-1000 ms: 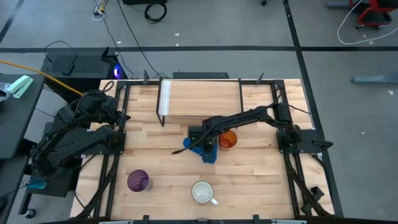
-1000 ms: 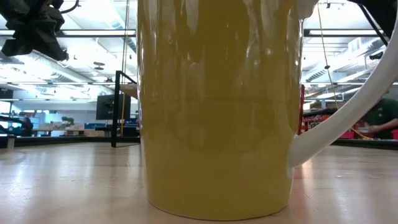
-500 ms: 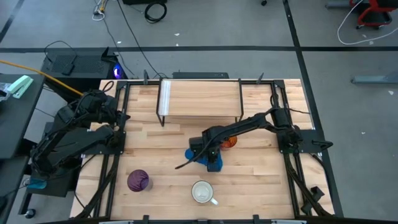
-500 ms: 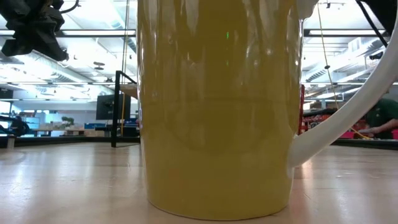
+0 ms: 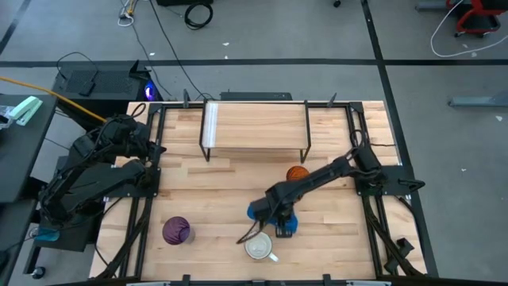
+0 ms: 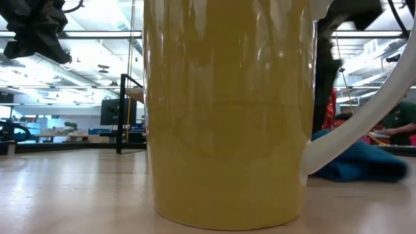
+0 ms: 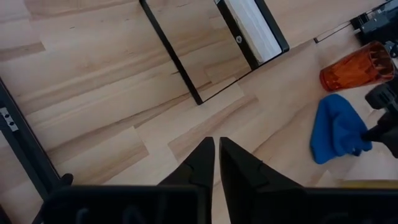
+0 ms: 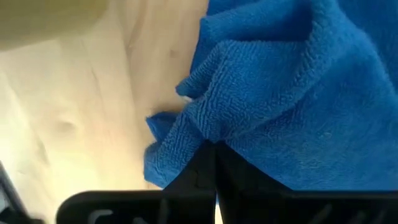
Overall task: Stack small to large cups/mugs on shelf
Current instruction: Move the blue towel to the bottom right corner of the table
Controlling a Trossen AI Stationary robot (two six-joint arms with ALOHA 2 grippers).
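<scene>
Right claw point(image 5: 274, 218) pinches the blue cloth point(image 5: 268, 211) on the wood surface point(image 5: 214, 199) beside the white mug point(image 5: 259, 246); left claw point(image 7: 216, 163) closed, empty — at the left edge. Grey floor point(image 5: 317, 48) beyond.

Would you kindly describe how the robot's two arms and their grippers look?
Both arms are dark, nearly black, built of slim jointed segments with thin black cables alongside. The left gripper and right gripper each end in two narrow, flat, matte black fingers on a broad dark body. Faint light markings show on the bodies.

Two dark jointed arms, slim black segments, right pincer point(image 8: 214, 171) with flat tapered black fingers
</scene>
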